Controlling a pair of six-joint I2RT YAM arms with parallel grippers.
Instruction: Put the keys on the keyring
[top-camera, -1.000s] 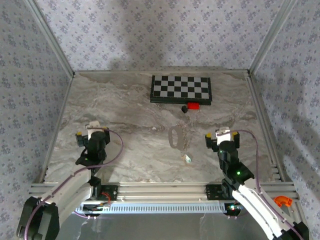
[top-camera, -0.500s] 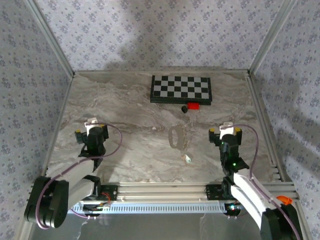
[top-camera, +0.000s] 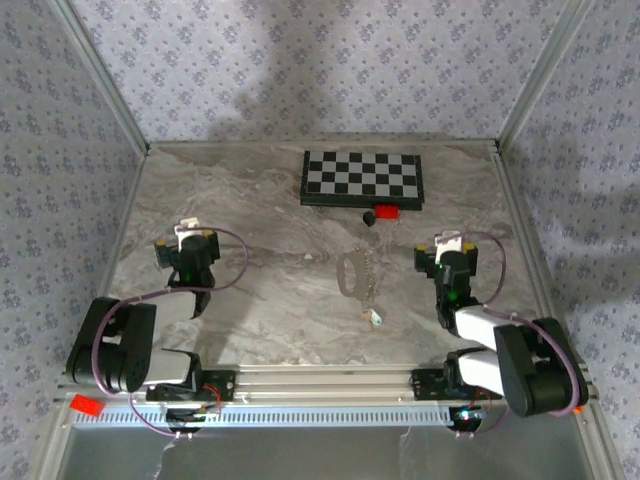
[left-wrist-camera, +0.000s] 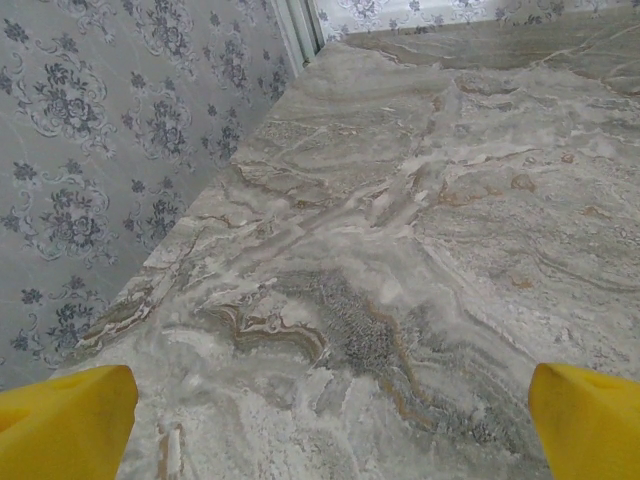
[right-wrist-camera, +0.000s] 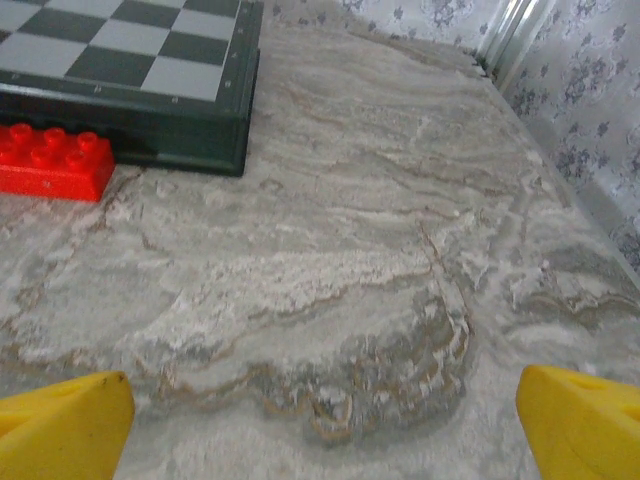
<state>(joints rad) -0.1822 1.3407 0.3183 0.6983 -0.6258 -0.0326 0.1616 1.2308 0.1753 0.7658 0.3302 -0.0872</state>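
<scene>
The key (top-camera: 377, 317) lies mid-worktop (top-camera: 250, 200) at the near end of the near-far keyring (top-camera: 354, 272), closer to the right gripper (top-camera: 446, 252) than the left gripper (top-camera: 186, 243); both jaws are wide open and empty.

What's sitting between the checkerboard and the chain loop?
In the top view, a red block and a small black block lie beside the checkerboard, short of the keyring.
</scene>
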